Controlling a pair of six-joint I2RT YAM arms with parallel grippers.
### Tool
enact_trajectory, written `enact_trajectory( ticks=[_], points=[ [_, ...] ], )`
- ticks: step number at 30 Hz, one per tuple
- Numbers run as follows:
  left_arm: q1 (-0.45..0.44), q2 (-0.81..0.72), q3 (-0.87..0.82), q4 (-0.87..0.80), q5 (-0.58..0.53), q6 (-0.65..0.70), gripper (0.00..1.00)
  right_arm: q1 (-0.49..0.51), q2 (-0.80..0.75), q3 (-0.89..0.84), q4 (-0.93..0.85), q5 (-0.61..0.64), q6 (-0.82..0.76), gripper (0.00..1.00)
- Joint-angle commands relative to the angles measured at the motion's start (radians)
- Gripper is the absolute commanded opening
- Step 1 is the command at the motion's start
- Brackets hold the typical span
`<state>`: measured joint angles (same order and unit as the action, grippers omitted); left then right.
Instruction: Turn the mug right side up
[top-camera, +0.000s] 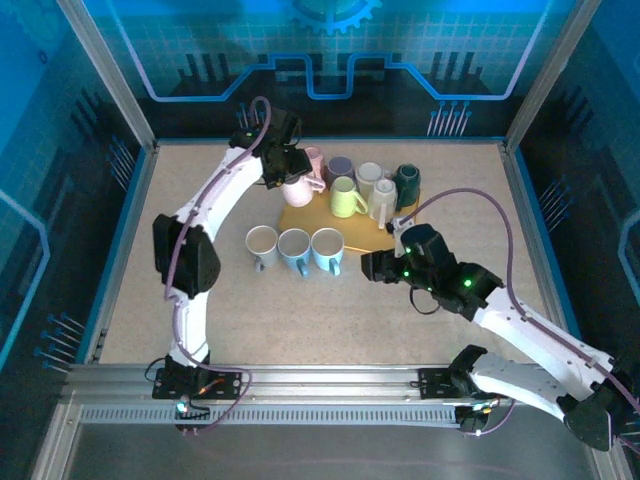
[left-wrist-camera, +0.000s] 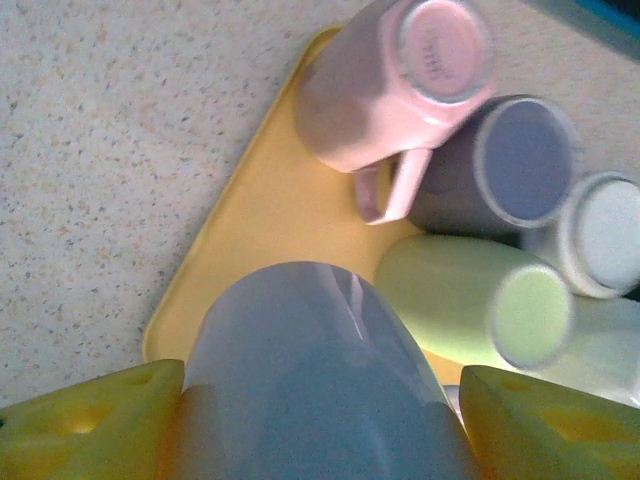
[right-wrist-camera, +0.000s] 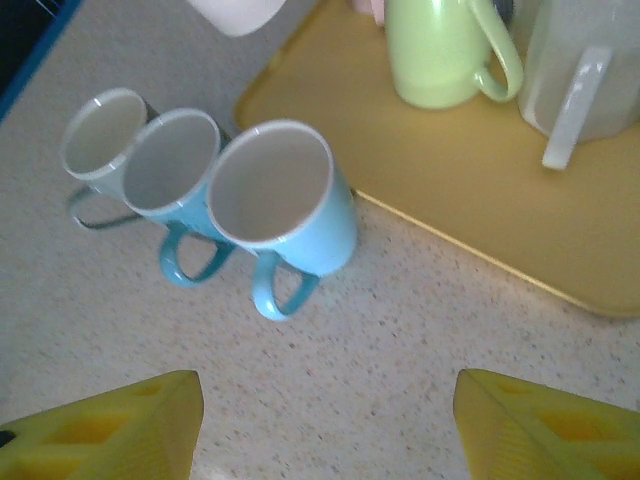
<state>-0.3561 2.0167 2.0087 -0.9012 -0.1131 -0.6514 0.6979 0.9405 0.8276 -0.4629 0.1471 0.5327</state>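
Three mugs stand upright in a close row on the speckled table (top-camera: 300, 320), just in front of the yellow tray (right-wrist-camera: 470, 200): a pale grey mug (right-wrist-camera: 100, 135), a teal mug (right-wrist-camera: 172, 160) and a light blue mug (right-wrist-camera: 285, 195), handles toward the near edge. Crowded on the tray, bases up, are a pink mug (left-wrist-camera: 385, 90), a purple mug (left-wrist-camera: 495, 160), a lime-green mug (left-wrist-camera: 460, 295) and a white mug (left-wrist-camera: 600, 235). A dark green mug (top-camera: 408, 183) stands at the tray's right end; I cannot tell which way up it is.

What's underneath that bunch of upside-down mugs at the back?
A yellow tray; its bare edge shows. The mugs cover the back part, so anything beneath them is hidden.
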Motion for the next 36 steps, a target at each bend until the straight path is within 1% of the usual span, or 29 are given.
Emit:
enact_trajectory(
  ticks=[1, 5, 8, 11, 13, 16, 22, 26, 30, 36],
  points=[
    [-0.003, -0.202, -0.118, 0.218, 0.1, 0.071, 0.57, -0.06, -0.02, 0.046, 0.007, -0.118, 0.051, 0.68],
    [-0.002, -0.387, -0.339, 0.473, 0.216, 0.088, 0.57, -0.105, -0.013, 0.108, 0.076, -0.26, 0.156, 0.68],
    [-0.002, -0.506, -0.512, 0.676, 0.307, 0.075, 0.59, -0.121, 0.003, 0.135, 0.142, -0.322, 0.259, 0.67],
    [-0.002, -0.596, -0.65, 0.846, 0.342, 0.069, 0.59, -0.146, 0.027, 0.155, 0.21, -0.393, 0.383, 0.67],
    [-0.003, -0.65, -0.731, 0.944, 0.36, 0.083, 0.59, -0.176, 0.047, 0.153, 0.305, -0.467, 0.495, 0.68],
    [-0.002, -0.71, -0.821, 1.074, 0.394, 0.096, 0.58, -0.201, 0.083, 0.156, 0.417, -0.533, 0.648, 0.68],
    [-0.004, -0.784, -0.964, 1.273, 0.441, 0.089, 0.56, -0.212, 0.182, 0.207, 0.561, -0.612, 0.868, 0.7],
    [-0.005, -0.804, -1.01, 1.352, 0.47, 0.075, 0.55, -0.21, 0.238, 0.251, 0.586, -0.627, 0.923, 0.69],
    [-0.009, -0.816, -1.049, 1.413, 0.493, 0.068, 0.54, -0.205, 0.282, 0.261, 0.678, -0.626, 0.996, 0.68],
    [-0.009, -0.818, -1.096, 1.514, 0.528, 0.056, 0.52, -0.185, 0.328, 0.291, 0.709, -0.632, 1.037, 0.64]
  ],
)
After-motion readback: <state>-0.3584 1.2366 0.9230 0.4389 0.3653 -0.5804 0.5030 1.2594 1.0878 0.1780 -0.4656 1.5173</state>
